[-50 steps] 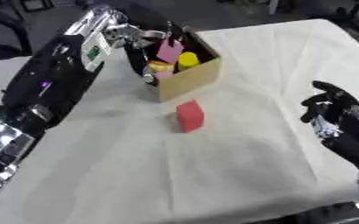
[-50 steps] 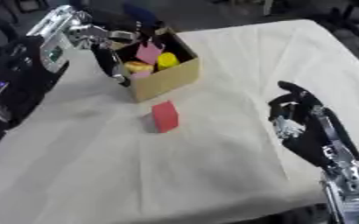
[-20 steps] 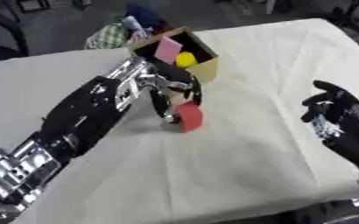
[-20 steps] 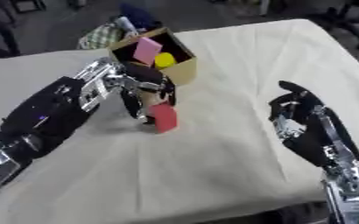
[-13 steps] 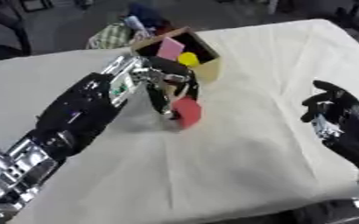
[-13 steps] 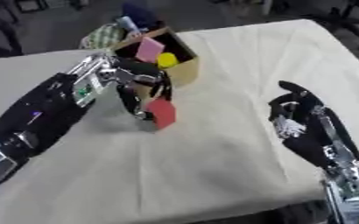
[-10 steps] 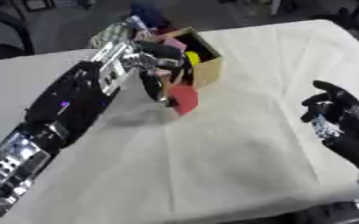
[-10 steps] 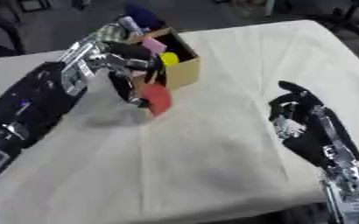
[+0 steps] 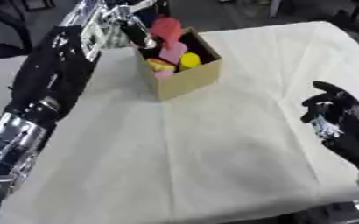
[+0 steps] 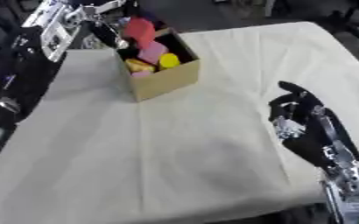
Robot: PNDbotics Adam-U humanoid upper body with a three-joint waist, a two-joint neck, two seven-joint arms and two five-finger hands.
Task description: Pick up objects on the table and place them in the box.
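Left hand (image 9: 133, 26) up over the far side of the cardboard box (image 9: 184, 81), fingers curled around a red block (image 9: 166, 27) that sits just right of the hand, above the box opening. Block not released yet, judging by how it hangs above the other contents rather than among them.

To finish this step well: lower the block a bit toward the open top, keep it inside the rim, then open the fingers and lift the hand straight up so nothing drags out. Risk is the block resting on the pile and tipping over the box wall, since the box looks fairly full.

Box contents, just below the hand: a pink block (image 9: 173, 51), a yellow round thing (image 9: 189, 60), another yellowish-orange piece (image 9: 160, 64) toward the near wall with a bit of pink under it. Can't make out more.

Right hand (image 9: 332, 113) far off to the right of the box, idle over the white tablecloth (image 9: 213, 148), fingers relaxed and partly bent, holding nothing.
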